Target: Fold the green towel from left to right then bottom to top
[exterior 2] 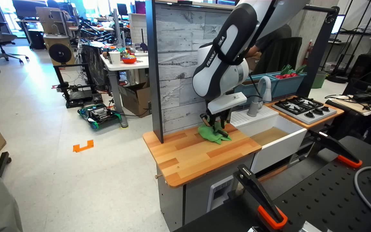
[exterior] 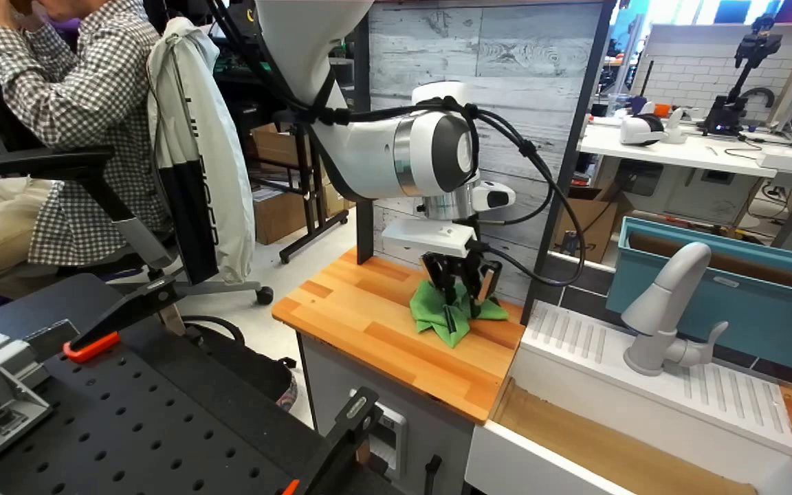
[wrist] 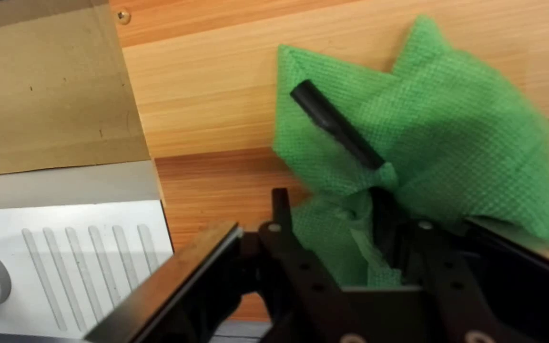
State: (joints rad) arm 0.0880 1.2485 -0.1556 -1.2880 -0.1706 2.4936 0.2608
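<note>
The green towel [exterior: 430, 309] lies crumpled on the wooden counter [exterior: 368, 309], near the back panel and beside the sink. It also shows in an exterior view [exterior 2: 208, 133] and in the wrist view [wrist: 474, 138], with several corners sticking out. My gripper [wrist: 332, 195] points down at the towel, its fingers apart with part of the bunched cloth between them. The right finger in the wrist view presses close against a fold. A black rod-like thing [wrist: 336, 125] lies across the towel, its lower end tucked at a fold. The gripper [exterior: 463, 300] hides part of the towel in both exterior views.
A grey wood-look panel [exterior: 478, 55] stands behind the counter. The white sink [exterior: 643, 405] with a grey faucet [exterior: 667, 302] adjoins the counter. A teal planter box [exterior: 726, 275] stands behind the sink. A toy stove [exterior 2: 304, 108] sits past the sink. Black clamps [exterior 2: 259, 193] hold the dark table.
</note>
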